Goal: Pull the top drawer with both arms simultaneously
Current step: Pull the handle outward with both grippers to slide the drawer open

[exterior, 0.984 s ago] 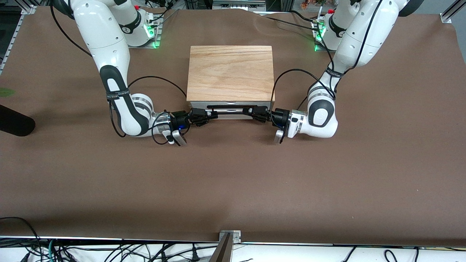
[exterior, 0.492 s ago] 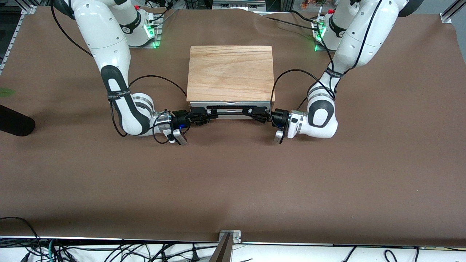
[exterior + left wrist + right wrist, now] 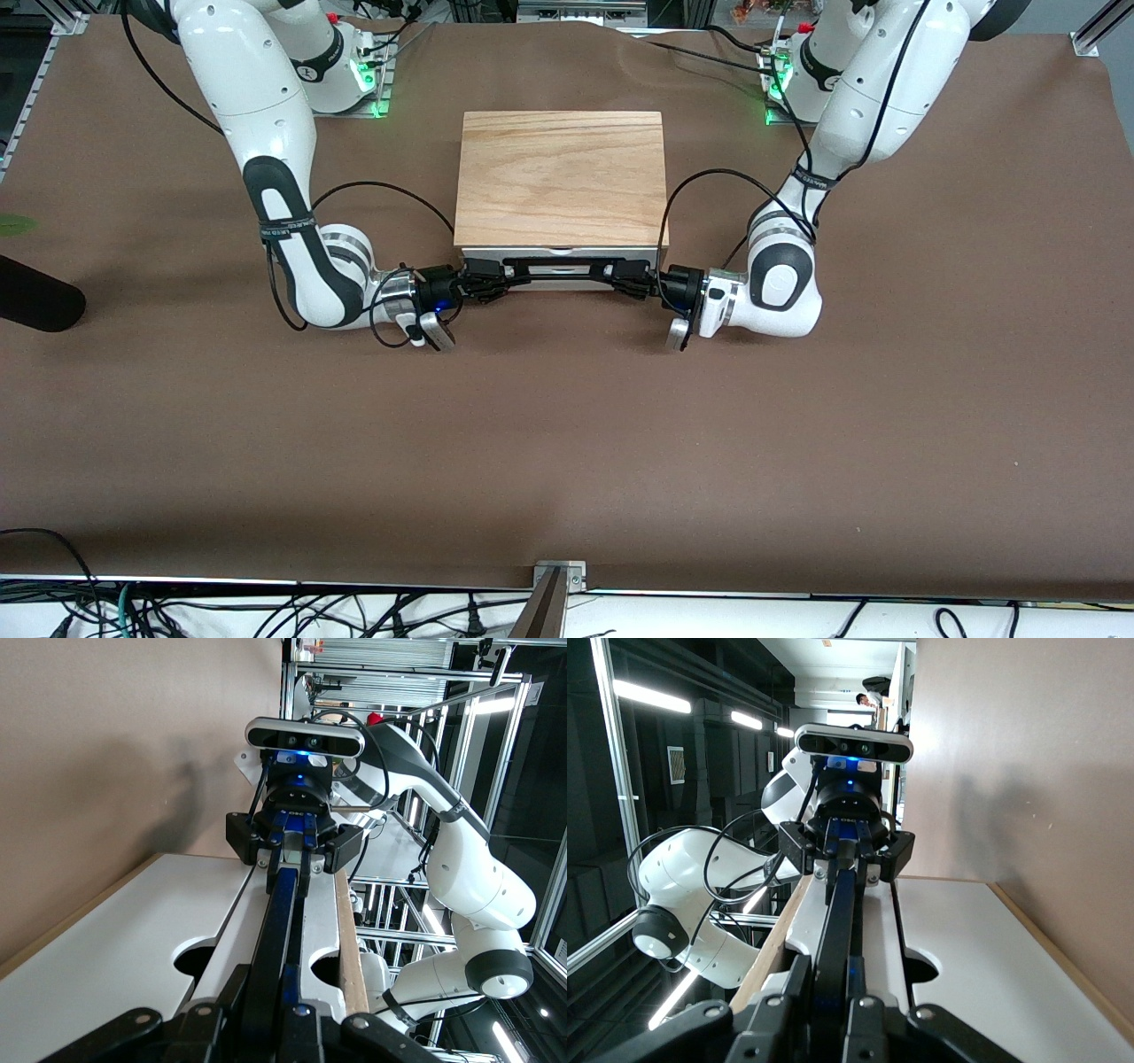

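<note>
The top drawer (image 3: 532, 258) has a white front under the cabinet's wood-grain top slab (image 3: 560, 177). Its black bar handle (image 3: 560, 272) runs across the front. My left gripper (image 3: 631, 282) is shut on the handle's end toward the left arm. My right gripper (image 3: 492, 283) is shut on the other end. In the left wrist view my left gripper (image 3: 279, 992) clamps the bar (image 3: 276, 921) beside the drawer front (image 3: 321, 912), with the right gripper (image 3: 297, 828) at the other end. In the right wrist view my right gripper (image 3: 837, 992) clamps the bar (image 3: 837, 921), with the left gripper (image 3: 846, 846) opposite.
The cabinet stands mid-table on a brown mat (image 3: 567, 443). A lower white drawer front (image 3: 115, 948) shows below the top one. A dark object (image 3: 35, 301) lies at the right arm's end of the table. Cables (image 3: 381, 190) trail from both wrists.
Both grippers, with the handle between them, have hardly moved. About as much of the white drawer front shows as a second ago.
</note>
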Motion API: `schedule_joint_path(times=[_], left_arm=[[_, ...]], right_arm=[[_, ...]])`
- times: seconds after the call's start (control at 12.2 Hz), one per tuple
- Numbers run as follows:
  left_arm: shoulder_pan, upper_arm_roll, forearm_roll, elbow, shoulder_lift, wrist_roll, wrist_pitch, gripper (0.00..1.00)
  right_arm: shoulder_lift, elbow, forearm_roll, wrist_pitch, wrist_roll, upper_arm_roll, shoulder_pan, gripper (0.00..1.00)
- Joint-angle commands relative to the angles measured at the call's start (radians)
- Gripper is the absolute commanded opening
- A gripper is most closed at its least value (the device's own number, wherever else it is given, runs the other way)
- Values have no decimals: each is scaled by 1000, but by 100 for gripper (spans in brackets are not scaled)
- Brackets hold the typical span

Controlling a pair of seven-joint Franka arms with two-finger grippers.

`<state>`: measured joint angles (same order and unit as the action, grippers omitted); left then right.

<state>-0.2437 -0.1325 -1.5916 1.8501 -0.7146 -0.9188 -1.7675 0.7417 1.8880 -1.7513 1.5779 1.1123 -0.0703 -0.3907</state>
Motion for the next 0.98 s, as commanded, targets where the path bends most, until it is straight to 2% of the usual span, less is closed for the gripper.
schedule_joint_path(times=[0.0,0.08,0.41,0.57,0.9], left_arm=[[-9,7,-11,-46,6,73,-1,0],[-9,7,-11,-66,3,95,-3,0],[-11,8,-11,-124,-31,129,-3,0],[-11,10,-8,-141,-32,155,-3,0],[-11,10,38,-253,-72,254,-4,0]], right_arm=[[-51,71,-7,7,26,15,-4,6],[-50,72,-7,7,32,14,-4,0],[-39,36,-10,17,17,9,13,0],[-16,-27,-11,21,-3,4,32,0],[47,-189,-14,74,-115,-2,42,0]])
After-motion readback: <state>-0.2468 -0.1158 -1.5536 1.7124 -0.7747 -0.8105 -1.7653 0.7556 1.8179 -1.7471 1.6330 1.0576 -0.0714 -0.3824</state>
